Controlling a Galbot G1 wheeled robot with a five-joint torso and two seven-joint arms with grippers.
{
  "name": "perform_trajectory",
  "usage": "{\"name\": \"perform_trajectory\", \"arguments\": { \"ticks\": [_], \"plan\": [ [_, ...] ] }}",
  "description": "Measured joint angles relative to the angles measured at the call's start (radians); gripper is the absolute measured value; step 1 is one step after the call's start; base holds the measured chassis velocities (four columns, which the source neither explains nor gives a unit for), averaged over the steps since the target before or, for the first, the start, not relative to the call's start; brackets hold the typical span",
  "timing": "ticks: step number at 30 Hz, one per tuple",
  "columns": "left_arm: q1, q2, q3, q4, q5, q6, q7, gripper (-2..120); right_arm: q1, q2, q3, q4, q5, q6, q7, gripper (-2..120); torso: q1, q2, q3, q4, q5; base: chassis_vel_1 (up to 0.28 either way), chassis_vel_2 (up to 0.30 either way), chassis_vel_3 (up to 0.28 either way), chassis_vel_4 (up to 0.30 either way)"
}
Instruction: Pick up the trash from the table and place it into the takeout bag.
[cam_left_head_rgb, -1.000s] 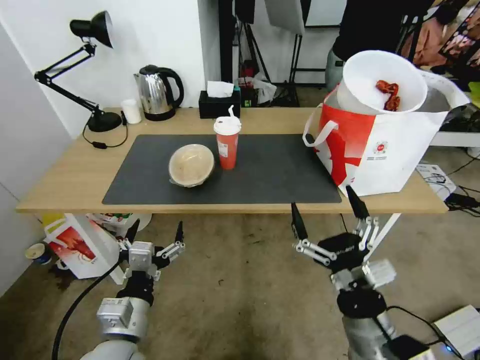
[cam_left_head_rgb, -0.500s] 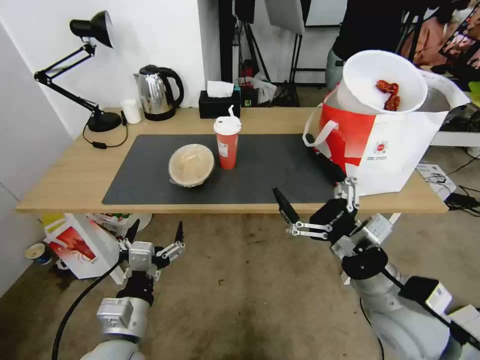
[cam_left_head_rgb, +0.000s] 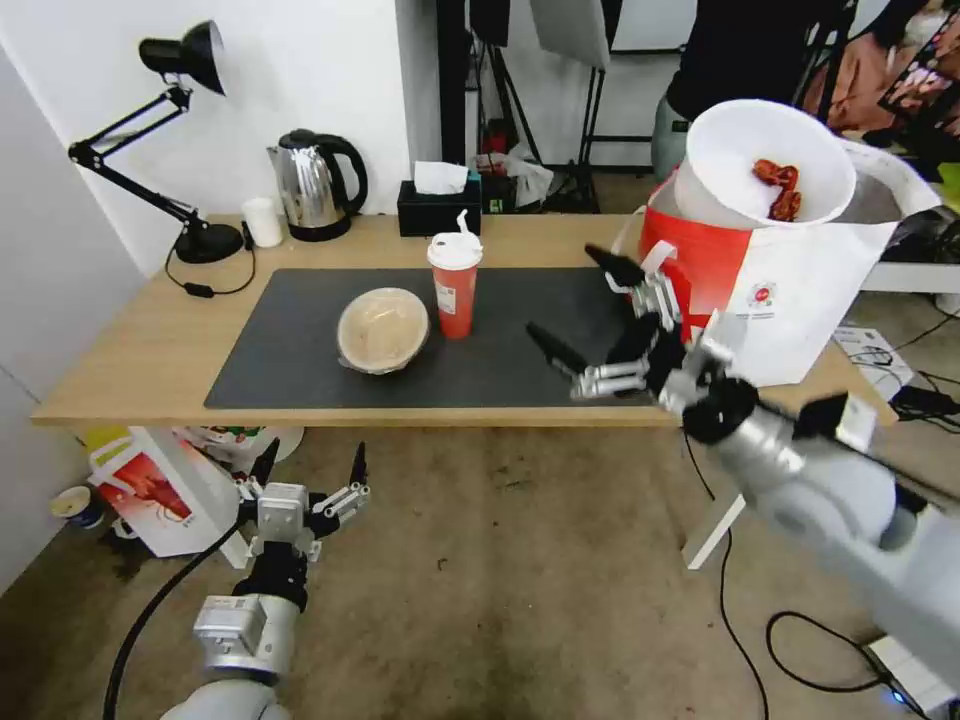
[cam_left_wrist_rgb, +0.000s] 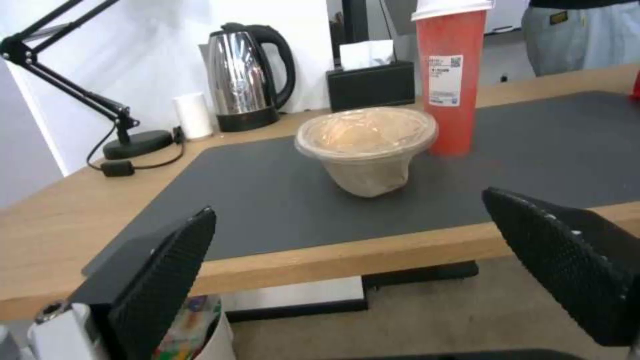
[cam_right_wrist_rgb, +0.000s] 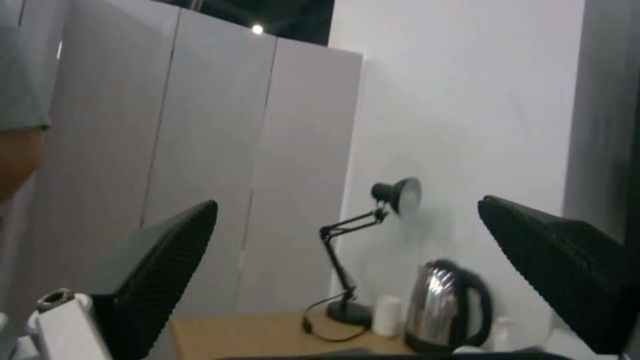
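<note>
On the dark mat (cam_left_head_rgb: 300, 350) of the table (cam_left_head_rgb: 130, 350) stand a shallow tan bowl (cam_left_head_rgb: 383, 328) and a red paper cup (cam_left_head_rgb: 455, 285) with lid and straw. The large white bowl (cam_left_head_rgb: 762, 165) with red crayfish scraps rests tilted in the mouth of the takeout bag (cam_left_head_rgb: 790, 300) at the table's right end. My right gripper (cam_left_head_rgb: 565, 297) hovers open over the mat's right part, just left of the bag, holding nothing. Below the table's front edge my left gripper (cam_left_head_rgb: 313, 462) hangs open; its wrist view faces the tan bowl (cam_left_wrist_rgb: 367, 145) and red cup (cam_left_wrist_rgb: 452, 75).
A black desk lamp (cam_left_head_rgb: 190, 60), a steel kettle (cam_left_head_rgb: 315, 185), a small white cup (cam_left_head_rgb: 263, 222) and a black tissue box (cam_left_head_rgb: 438, 205) line the table's back. A smaller red-and-white bag (cam_left_head_rgb: 155, 490) sits on the floor under the left end. Cables lie on the floor at right.
My right arm has risen from below the table's front edge and swung forward over the mat beside the bag, still open. The left arm has not moved.
</note>
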Motion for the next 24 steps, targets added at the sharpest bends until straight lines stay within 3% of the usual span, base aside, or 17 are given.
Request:
{"name": "perform_trajectory", "arguments": {
  "ticks": [3,11,24],
  "plan": [
    [0.0,0.0,0.0,0.0,0.0,0.0,0.0,100,0.096,0.01,-0.091,-0.036,0.068,-0.036,0.002,100,0.0,0.0,0.0,-0.0003,0.0,0.0,0.0,0.0,0.0],
    [0.0,0.0,0.0,0.0,0.0,0.0,0.0,100,0.237,0.039,-0.213,-0.102,0.143,-0.083,0.016,100,0.0,0.0,0.0,0.0001,-0.0003,0.0,0.0,0.0,0.0],
    [0.0,0.0,0.0,0.0,0.0,0.0,0.0,100,0.375,0.082,-0.349,-0.176,0.225,-0.132,0.024,100,0.0,0.0,0.0,-0.0001,-0.0001,0.0,0.0,0.0,0.0]
  ]
}}
